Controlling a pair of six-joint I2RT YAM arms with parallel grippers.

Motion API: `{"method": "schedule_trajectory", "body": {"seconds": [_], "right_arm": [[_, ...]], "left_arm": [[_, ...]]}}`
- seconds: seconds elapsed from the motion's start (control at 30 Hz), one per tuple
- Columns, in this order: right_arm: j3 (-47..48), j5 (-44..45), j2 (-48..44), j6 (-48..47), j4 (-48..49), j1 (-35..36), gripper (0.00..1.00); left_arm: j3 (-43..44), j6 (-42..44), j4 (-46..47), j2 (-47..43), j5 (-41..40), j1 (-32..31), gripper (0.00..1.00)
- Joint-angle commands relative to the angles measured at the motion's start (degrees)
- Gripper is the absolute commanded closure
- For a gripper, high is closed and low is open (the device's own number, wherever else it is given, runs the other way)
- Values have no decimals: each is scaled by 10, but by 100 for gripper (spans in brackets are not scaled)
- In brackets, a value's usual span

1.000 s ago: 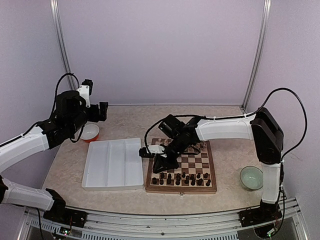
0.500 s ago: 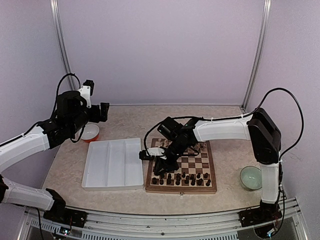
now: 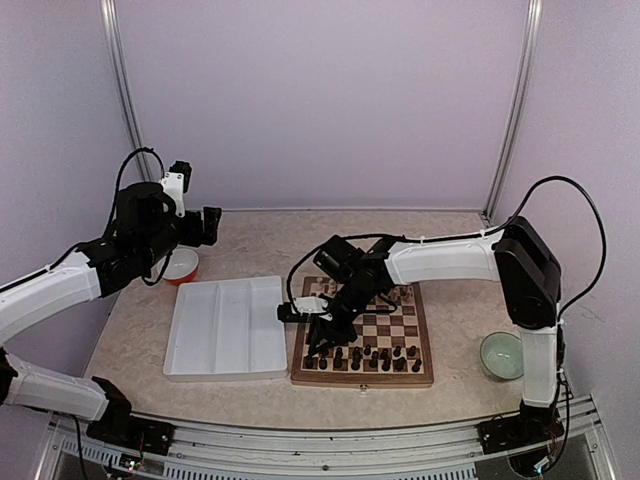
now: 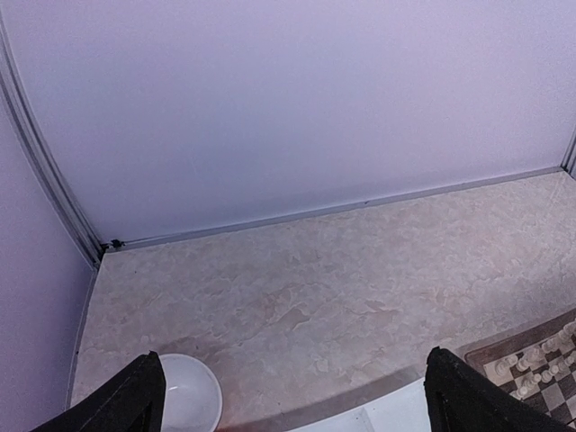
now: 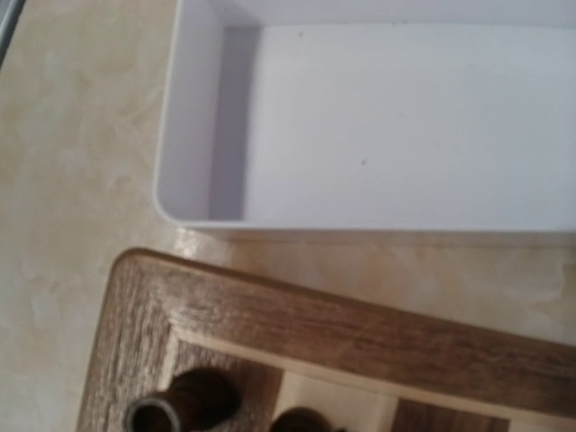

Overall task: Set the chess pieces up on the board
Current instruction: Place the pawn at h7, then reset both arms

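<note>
Chess pieces [image 3: 362,356] – the dark ones – stand in the two nearest rows of the board [image 3: 425,375], which lies right of centre on the table, just beside the white tray [image 3: 225,325].

Over the last second the right gripper [image 3: 318,340] has barely moved. It hangs low over the near-left squares, close above the dark row. My right wrist camera looks at a corner of the board's frame [image 5: 297,324] next to the tray wall [image 5: 189,135], with two dark pieces [image 5: 184,405] at the bottom edge of the picture. Its own fingers are out of that shot, and the arm hides them from above, so I cannot tell whether they carry a piece. I read this as the last part of a placing or straightening move on that corner – the dark side looks nearly set.

Farther back, the cream pieces [image 3: 400,295] stand on the board's far rows. A green bowl [image 3: 502,355] sits to the right of the board.

The left gripper [image 3: 207,225] has barely shifted. It is held high near the far-left corner, above an orange bowl [image 3: 180,265]. Its fingers [image 4: 135,396] are spread wide with nothing between them.
</note>
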Motion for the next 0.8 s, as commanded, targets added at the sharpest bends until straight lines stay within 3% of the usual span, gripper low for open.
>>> {"method": "schedule_trajectory", "body": {"seconds": [0.0, 0.47, 0.77], "right_arm": [[13, 4, 8, -4, -4, 6, 77], [36, 9, -34, -14, -43, 4, 72], [7, 40, -172, -10, -63, -72, 63]], "left_arm": [[3, -3, -3, 2, 7, 3, 1], [6, -2, -6, 8, 7, 3, 1], [21, -143, -38, 6, 40, 56, 1]]}}
